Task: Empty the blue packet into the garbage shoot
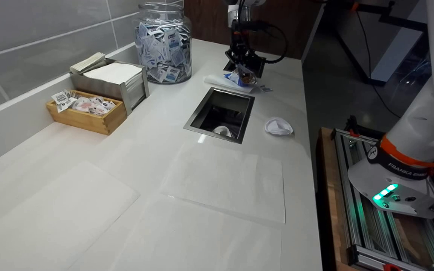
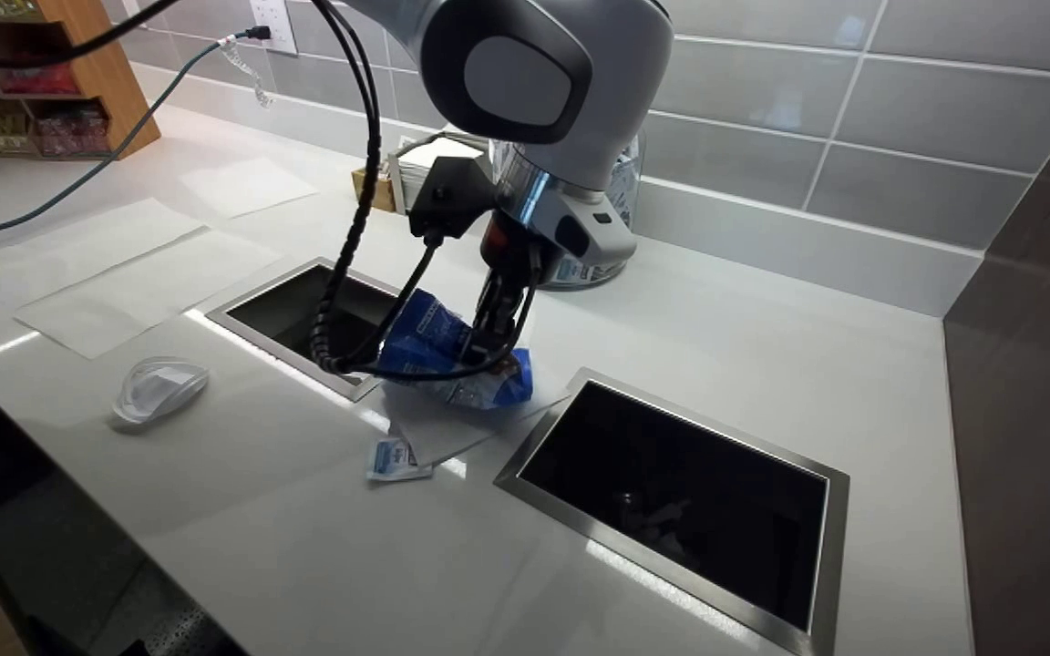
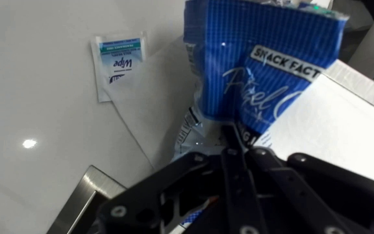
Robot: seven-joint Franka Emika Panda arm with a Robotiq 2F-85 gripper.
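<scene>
brushed steel frames the left rectangular opening (image 2: 279,352) in an exterior view; if the pour belongs there, tipping short of the rim could spill onto the white worktop (image 2: 334,538). next, a blue-and-white wipe sachet (image 2: 393,460) touches a white paper napkin (image 2: 443,435), which a low carry could drag along. over that napkin is the crinkled blue snack packet (image 3: 252,78), clamped around its middle by the black fingers (image 3: 231,138) (whether its mouth is open, i can't tell). such a squeeze may dam the outflow, and slick film could slip mid-turn. at far right, another steel-framed opening (image 2: 653,558) invites the wrong choice.
</scene>
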